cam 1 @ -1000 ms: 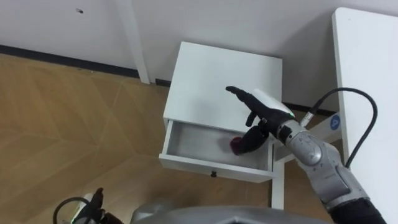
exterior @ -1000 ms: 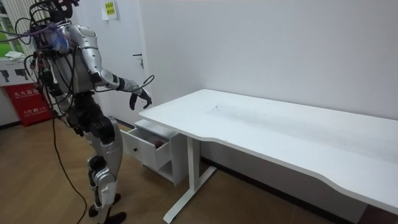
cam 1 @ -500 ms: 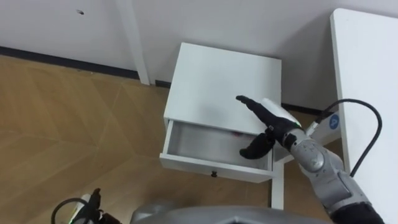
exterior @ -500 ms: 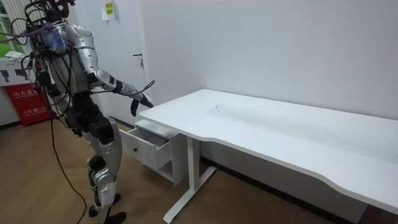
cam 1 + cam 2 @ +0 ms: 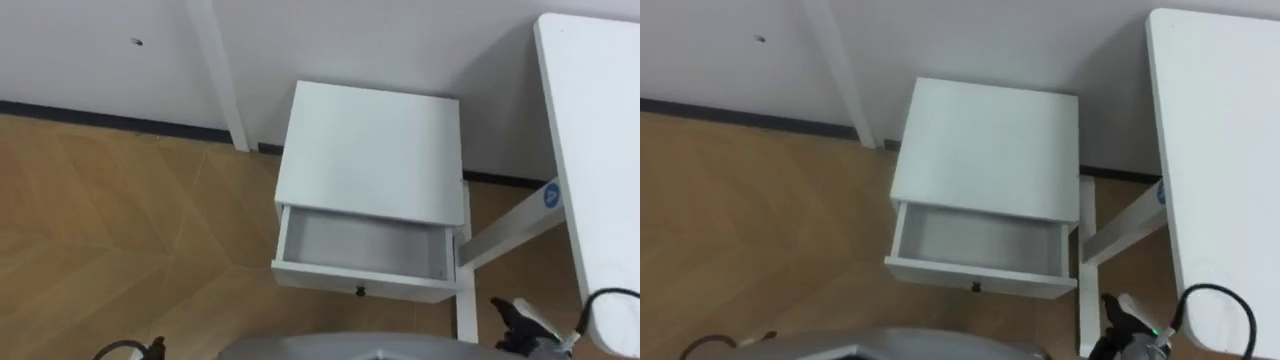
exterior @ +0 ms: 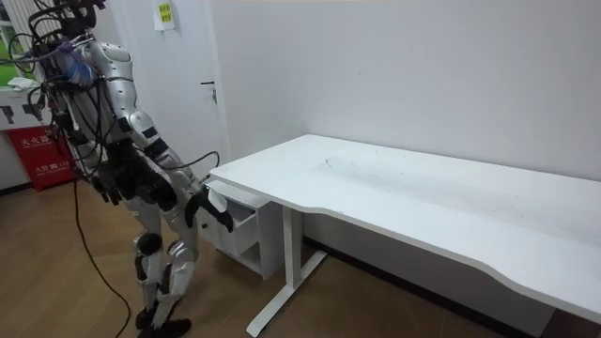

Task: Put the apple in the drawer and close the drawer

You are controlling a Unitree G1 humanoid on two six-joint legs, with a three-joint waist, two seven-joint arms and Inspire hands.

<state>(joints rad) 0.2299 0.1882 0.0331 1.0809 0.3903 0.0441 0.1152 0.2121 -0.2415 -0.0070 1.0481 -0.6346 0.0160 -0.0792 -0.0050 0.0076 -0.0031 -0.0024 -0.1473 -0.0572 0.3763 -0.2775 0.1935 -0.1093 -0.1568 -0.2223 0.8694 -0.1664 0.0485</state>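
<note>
Stance: the robot stands on the wood floor [image 5: 120,220] facing a small white cabinet [image 5: 375,150]. In the room view its knees are bent, and its right arm has dropped from chest height to about the level of the drawer [image 5: 330,275].
Left robot hand [image 5: 153,347]: a dark sliver at the bottom left edge of the left eye view, idle. Whether it grips anything cannot be told.
Right robot hand [image 5: 518,318]: low at the bottom right edge, close to the body, below and to the right of the drawer front. Its fingers hang loose and apart, and it holds nothing. Half a second ago it hovered over the right end of the drawer; it has since pulled back and down.
Drawer: pulled out of the cabinet, with a small knob [image 5: 360,291] at the middle of its front panel. Nothing touches it.
Apple: a second ago a dark red apple sat in the right robot hand, inside the drawer at its right end. Now it has left the hand. The grey drawer bottom that shows looks bare, so the apple probably lies toward the back, under the cabinet top. This cannot be confirmed.
Cabinet top: white and bare, set against the wall.
Counter [image 5: 600,130]: long and white, just right of the cabinet, with nothing on the part that shows.
Meaning for the task: placing the apple looks done, and closing the drawer remains. The right robot hand is at about the height of the front panel, so a push seems to be next. It should press near the knob so the drawer slides in straight.
</note>
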